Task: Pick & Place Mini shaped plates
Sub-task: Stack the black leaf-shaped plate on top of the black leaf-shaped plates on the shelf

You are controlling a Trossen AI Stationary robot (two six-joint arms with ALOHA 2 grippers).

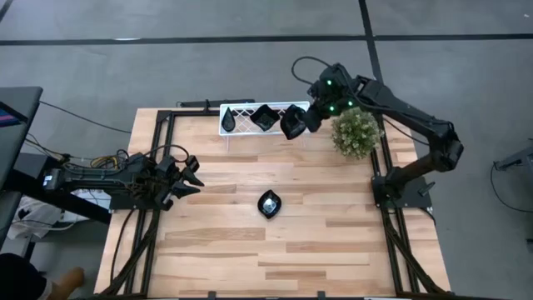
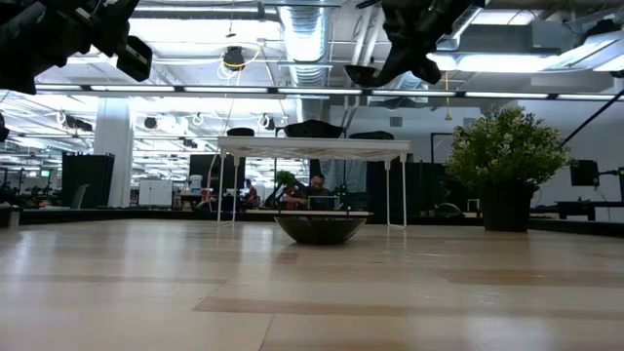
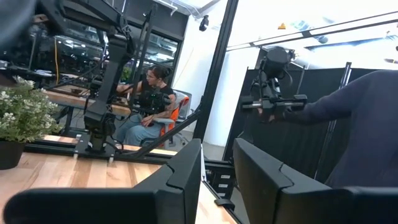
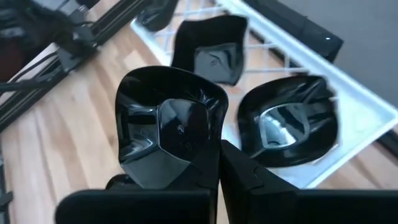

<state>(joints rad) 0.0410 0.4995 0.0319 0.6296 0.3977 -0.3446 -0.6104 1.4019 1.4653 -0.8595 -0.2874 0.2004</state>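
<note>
The right gripper (image 4: 217, 163) is clamped tight on the rim of a wavy-edged black plate (image 4: 169, 127), holding it in the air just beside the white rack (image 1: 237, 119) at the table's (image 1: 333, 242) far edge; the left gripper (image 1: 190, 175) hangs half open and empty near the left side; three more plates lie on the rack; one plate (image 1: 268, 202) sits mid-table; one plant (image 1: 356, 132) stands near the rack.

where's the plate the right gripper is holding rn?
High view: the plate is clamped in the right gripper, at the right end of the white rack, just left of the plant.
</note>
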